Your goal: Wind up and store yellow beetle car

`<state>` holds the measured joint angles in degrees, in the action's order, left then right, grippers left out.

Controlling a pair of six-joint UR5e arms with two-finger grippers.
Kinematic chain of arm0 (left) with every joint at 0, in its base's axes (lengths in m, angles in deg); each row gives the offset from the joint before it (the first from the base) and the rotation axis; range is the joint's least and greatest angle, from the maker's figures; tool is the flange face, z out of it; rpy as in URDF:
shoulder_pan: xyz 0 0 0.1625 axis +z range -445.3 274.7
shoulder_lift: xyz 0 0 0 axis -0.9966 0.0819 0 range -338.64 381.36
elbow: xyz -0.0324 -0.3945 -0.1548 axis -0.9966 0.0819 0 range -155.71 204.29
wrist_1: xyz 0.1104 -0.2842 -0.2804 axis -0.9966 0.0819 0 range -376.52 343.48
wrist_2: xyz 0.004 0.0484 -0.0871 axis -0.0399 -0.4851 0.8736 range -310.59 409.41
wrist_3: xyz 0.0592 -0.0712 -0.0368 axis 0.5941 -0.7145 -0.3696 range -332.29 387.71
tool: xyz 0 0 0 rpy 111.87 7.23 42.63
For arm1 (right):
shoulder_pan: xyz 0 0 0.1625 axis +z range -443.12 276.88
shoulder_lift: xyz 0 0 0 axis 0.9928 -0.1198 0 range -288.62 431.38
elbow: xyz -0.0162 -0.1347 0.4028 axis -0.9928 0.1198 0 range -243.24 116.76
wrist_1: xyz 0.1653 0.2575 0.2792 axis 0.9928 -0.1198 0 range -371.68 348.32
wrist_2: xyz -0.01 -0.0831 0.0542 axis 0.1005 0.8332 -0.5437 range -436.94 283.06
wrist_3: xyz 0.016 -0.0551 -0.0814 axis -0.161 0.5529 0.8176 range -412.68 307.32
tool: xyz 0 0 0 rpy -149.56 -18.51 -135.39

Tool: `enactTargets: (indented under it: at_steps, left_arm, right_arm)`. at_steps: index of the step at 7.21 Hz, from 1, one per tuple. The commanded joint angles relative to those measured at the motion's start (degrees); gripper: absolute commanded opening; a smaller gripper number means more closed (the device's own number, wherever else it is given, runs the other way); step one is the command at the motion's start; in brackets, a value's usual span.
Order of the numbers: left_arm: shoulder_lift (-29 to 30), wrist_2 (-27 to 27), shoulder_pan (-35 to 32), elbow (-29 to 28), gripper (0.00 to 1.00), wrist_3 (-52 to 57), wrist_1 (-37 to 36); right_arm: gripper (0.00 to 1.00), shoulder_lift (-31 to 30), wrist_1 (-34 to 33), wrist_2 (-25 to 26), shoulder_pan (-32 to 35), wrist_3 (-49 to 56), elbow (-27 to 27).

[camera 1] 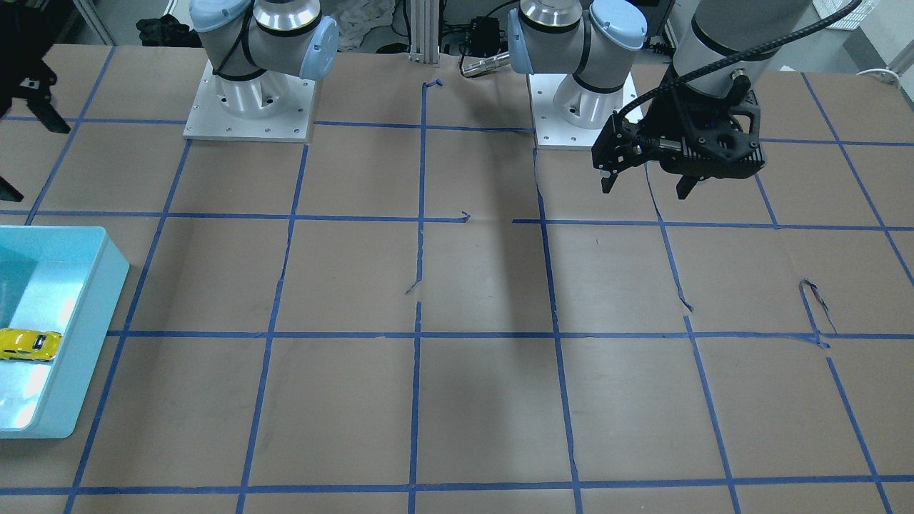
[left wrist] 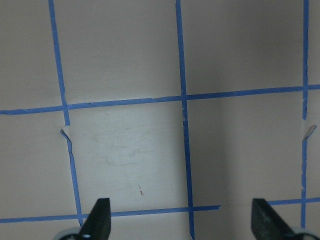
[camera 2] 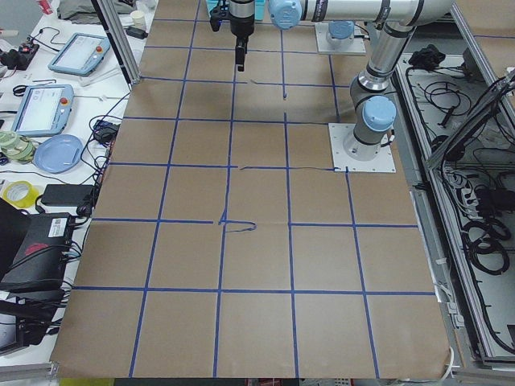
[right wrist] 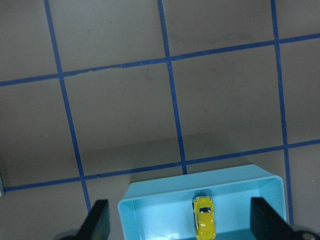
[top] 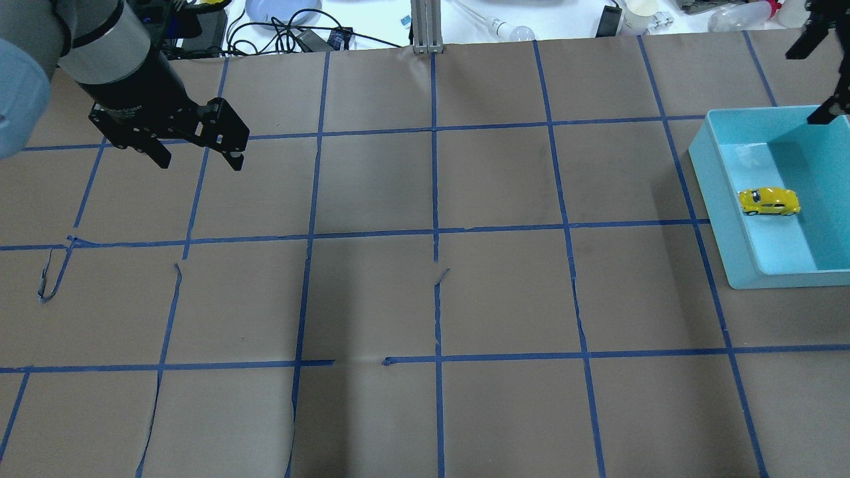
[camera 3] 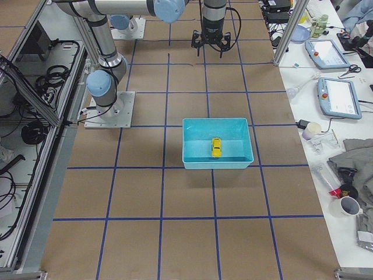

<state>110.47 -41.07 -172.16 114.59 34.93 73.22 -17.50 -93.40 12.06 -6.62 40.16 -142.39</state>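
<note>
The yellow beetle car (top: 769,201) lies on its wheels inside a light blue bin (top: 720,212) at the table's right end. It also shows in the front view (camera 1: 28,344), the right side view (camera 3: 216,147) and the right wrist view (right wrist: 204,224). My right gripper (top: 813,83) hangs open and empty high above the bin (right wrist: 200,180), apart from the car. My left gripper (top: 199,162) is open and empty, raised over bare brown paper at the left; it also shows in the front view (camera 1: 646,187) and the left wrist view (left wrist: 181,210).
Brown paper with a blue tape grid (top: 435,229) covers the table; some tape ends are torn and curled (top: 50,279). The two arm bases (camera 1: 250,100) (camera 1: 582,100) stand at the robot's side. Cables, a plate and bottles (top: 282,10) lie beyond the far edge.
</note>
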Motion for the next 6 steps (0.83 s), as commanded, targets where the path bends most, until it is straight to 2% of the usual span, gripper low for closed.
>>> enactTargets:
  at_steps: [1, 2, 4, 6]
  left_arm:
    - [-0.25, 0.3, 0.11, -0.12, 1.0, 0.07, -0.01]
    - [-0.43, 0.39, -0.15, -1.08, 1.0, 0.07, -0.09]
    - [-0.61, 0.48, -0.16, -0.74, 1.0, 0.07, -0.01]
    - [-0.35, 0.57, -0.85, -0.12, 1.0, 0.07, -0.01]
  right_arm:
    - [1.0, -0.32, -0.02, 0.12, 10.55, -16.23, -0.03]
    - [1.0, -0.41, 0.06, 0.04, 13.12, -26.29, 0.05]
    - [1.0, -0.32, -0.37, 0.3, 17.86, -35.33, -0.03]
    - [1.0, 0.29, -0.46, -0.14, 20.77, -50.5, -0.03]
